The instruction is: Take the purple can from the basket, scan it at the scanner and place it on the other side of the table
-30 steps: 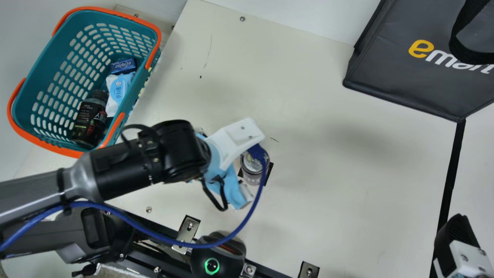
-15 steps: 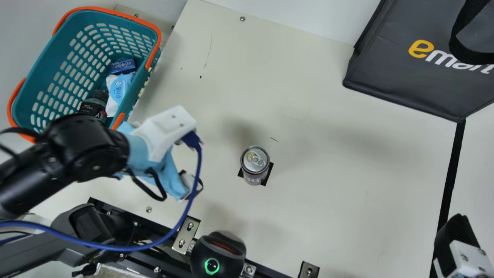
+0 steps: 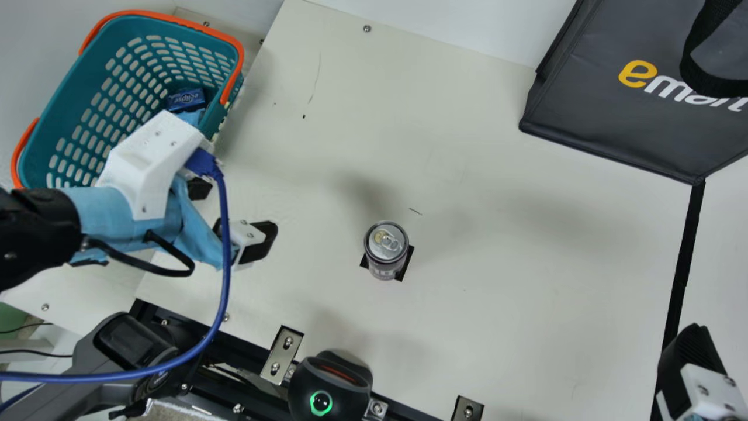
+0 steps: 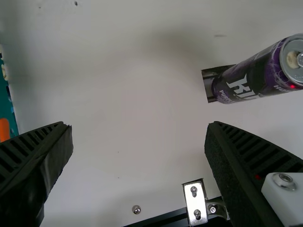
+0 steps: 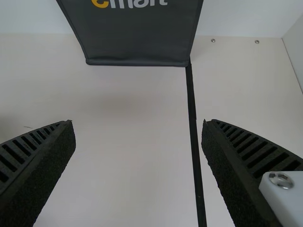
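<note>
Purple can [image 3: 386, 248]: upright, in front of scanner [image 3: 330, 383] | Left gripper [image 4: 138, 125]: open, empty | Right gripper [image 5: 138, 121]: open, empty | Risk: possible toppling (tall, unsupported target), caused by off-centre pickup approach striking one side before closure.

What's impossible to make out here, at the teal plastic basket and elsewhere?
Teal plastic basket's near corner: main view, behind the left arm.
Light-blue item inside: main view, mostly behind the white wrist mount.
Black plastic scanner's lower end: main view, cut by bottom edge.
Purple metal can's lid: left wrist view, partly cut by right edge.
</note>
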Controlling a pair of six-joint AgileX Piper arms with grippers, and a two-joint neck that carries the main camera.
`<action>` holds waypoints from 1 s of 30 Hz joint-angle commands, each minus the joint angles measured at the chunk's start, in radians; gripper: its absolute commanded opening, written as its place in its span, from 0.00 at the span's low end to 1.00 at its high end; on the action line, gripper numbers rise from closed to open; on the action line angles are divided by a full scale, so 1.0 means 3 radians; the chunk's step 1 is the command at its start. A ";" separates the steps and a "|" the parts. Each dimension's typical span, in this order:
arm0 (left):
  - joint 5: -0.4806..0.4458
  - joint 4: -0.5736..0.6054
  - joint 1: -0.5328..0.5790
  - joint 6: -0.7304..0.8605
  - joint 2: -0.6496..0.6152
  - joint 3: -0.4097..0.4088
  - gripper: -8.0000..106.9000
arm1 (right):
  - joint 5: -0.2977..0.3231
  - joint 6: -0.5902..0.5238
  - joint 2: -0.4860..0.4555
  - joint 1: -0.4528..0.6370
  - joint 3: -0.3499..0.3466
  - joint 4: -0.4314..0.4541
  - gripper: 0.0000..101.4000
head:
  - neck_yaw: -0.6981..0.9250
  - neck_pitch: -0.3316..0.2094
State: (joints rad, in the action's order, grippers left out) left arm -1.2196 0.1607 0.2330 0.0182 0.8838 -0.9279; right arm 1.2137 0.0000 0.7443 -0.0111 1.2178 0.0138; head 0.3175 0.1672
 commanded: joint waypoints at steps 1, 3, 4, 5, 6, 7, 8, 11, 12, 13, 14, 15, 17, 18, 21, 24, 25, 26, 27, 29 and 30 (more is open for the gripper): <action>0.0000 0.0000 0.0000 0.0000 0.0000 0.0000 0.85 | 0.0000 0.0000 0.0000 0.0000 0.0000 0.0000 0.94 | -0.0065 -0.0097; -0.0009 0.0000 0.0000 0.0000 0.0000 0.0000 0.85 | 0.0000 0.0000 0.0000 0.0000 0.0000 0.0000 0.94 | -0.0220 -0.0097; -0.0009 0.0000 0.0000 0.0000 0.0000 0.0000 0.85 | 0.0000 0.0000 0.0000 0.0000 0.0000 0.0000 0.94 | -0.0298 -0.0097; -0.0009 0.0000 0.0000 0.0000 0.0000 0.0000 0.85 | 0.0000 0.0000 0.0000 0.0000 0.0000 0.0000 0.94 | -0.0376 -0.0097; -0.0009 0.0000 0.0000 0.0000 0.0000 0.0000 0.85 | 0.0000 0.0000 0.0000 0.0000 0.0000 0.0000 0.94 | -0.0453 -0.0097; -0.0009 0.0000 0.0000 0.0000 0.0000 0.0000 0.85 | 0.0000 0.0000 0.0000 0.0000 0.0000 0.0000 0.94 | -0.0531 -0.0097; -0.0009 0.0000 0.0000 0.0000 0.0000 0.0000 0.85 | 0.0000 0.0000 0.0000 0.0000 0.0000 0.0000 0.94 | -0.0609 -0.0097; -0.0009 0.0000 0.0000 0.0000 0.0000 0.0000 0.85 | 0.0000 0.0000 0.0000 0.0000 0.0000 0.0000 0.94 | -0.0842 -0.0097; -0.0009 0.0000 0.0000 0.0000 0.0000 0.0000 0.85 | -0.0004 0.0000 0.0000 0.0000 0.0000 0.0000 0.94 | -0.0920 -0.0097; -0.0009 0.0000 0.0000 0.0000 0.0000 0.0000 0.85 | -0.0004 0.0000 0.0000 0.0000 0.0000 0.0000 0.94 | -0.0997 -0.0097; -0.0009 0.0000 0.0000 0.0000 0.0000 0.0000 0.85 | -0.0001 0.0000 0.0000 0.0000 0.0000 0.0000 0.94 | -0.1075 -0.0097; -0.0009 0.0000 0.0000 0.0000 0.0000 0.0000 0.85 | -0.0001 0.0000 0.0000 0.0000 0.0000 0.0000 0.94 | -0.1150 -0.0097; -0.0009 0.0000 0.0000 0.0000 0.0000 0.0000 0.85 | -0.0001 0.0000 0.0000 0.0000 0.0000 0.0000 0.94 | -0.1150 -0.0097; -0.0009 0.0000 0.0000 0.0000 0.0000 0.0000 0.85 | -0.0001 0.0000 0.0000 0.0000 0.0000 0.0000 0.94 | -0.1150 -0.0097; -0.0001 -0.0008 0.0016 -0.0010 0.0009 0.0003 0.85 | -0.0001 0.0000 0.0000 0.0000 0.0000 0.0000 0.94 | -0.1150 -0.0097; -0.0001 -0.0033 0.0131 -0.0083 0.0042 -0.0004 0.85 | -0.0001 0.0000 0.0000 0.0000 0.0000 0.0000 0.94 | -0.1150 -0.0097; -0.0001 -0.0043 0.0203 -0.0133 0.0058 -0.0014 0.85 | -0.0001 0.0000 0.0000 0.0000 0.0000 0.0000 0.94 | -0.1150 -0.0097; -0.0001 -0.0049 0.0285 -0.0182 0.0076 -0.0030 0.85 | -0.0001 0.0000 0.0000 0.0000 0.0000 0.0000 0.94 | -0.1150 -0.0097; -0.0001 -0.0061 0.0376 -0.0243 0.0095 -0.0050 0.85 | -0.0001 0.0000 0.0000 0.0000 0.0000 0.0000 0.94 | -0.1150 -0.0097; -0.0001 -0.0096 0.0604 -0.0401 0.0144 -0.0115 0.85 | -0.0001 0.0000 0.0000 0.0000 0.0000 0.0000 0.94 | -0.1150 -0.0097; -0.0001 -0.0119 0.0725 -0.0488 0.0172 -0.0154 0.85 | -0.0001 0.0000 0.0000 0.0000 0.0000 0.0000 0.94 | -0.1150 -0.0097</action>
State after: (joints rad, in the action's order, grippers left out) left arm -1.2202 0.1314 0.3767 -0.0813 0.9274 -0.9612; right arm 1.2135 0.0000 0.7443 -0.0111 1.2178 0.0138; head -0.0261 0.1672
